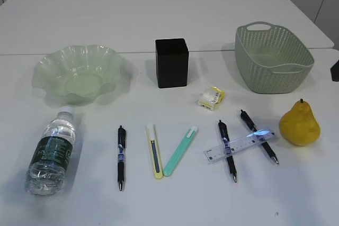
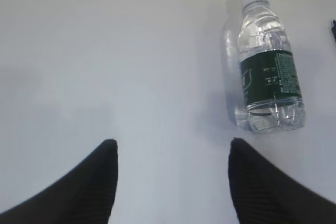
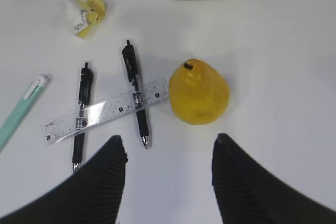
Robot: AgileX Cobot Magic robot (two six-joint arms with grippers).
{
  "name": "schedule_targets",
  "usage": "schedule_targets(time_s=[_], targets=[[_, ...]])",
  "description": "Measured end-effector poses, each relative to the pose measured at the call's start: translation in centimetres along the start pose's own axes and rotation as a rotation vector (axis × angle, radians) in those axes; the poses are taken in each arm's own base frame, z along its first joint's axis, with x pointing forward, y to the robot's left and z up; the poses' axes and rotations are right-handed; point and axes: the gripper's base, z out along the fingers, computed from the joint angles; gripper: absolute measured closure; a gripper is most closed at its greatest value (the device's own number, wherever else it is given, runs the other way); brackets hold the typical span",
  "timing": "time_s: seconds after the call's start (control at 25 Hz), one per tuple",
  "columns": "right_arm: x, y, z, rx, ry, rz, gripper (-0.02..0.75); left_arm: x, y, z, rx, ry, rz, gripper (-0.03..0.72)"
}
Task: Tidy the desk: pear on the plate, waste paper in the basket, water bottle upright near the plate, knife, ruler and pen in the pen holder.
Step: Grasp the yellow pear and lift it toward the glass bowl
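The pear [image 3: 199, 93] sits near the desk's [image 1: 175, 205] right edge, close beside the ruler [image 3: 105, 111] lying across two pens. The right gripper [image 3: 168, 145] hangs open just before it, holding nothing. The left gripper [image 2: 173, 148] is open too, so the job looks just begun; next comes grabbing the pear for the plate [image 1: 45, 75].

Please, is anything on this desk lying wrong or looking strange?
Yes. The water bottle lies on its side below the plate, not upright. The ruler rests across two pens, and the pear sits on the bare desk. Nothing looks spilled or broken.
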Motion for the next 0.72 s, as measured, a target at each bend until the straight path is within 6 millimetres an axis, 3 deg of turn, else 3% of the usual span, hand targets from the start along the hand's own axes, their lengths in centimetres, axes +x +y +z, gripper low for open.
schedule_targets(time_s=[0.16, 0.44, 0.72], targets=[[-2.2, -0.4, 3.2, -0.002, 0.114, 0.007, 0.342, -2.4, -0.5, 0.1, 0.047, 0.013, -0.043, 0.222], [-4.1, -1.1, 8.8, -0.006, 0.285, 0.017, 0.328, -6.4, -1.1, 0.1, 0.098, -0.006, -0.085, 0.204], [-5.0, -1.8, 11.8, 0.032, 0.336, 0.004, 0.278, -6.6, -1.1, 1.8, 0.095, 0.101, -0.089, 0.115]])
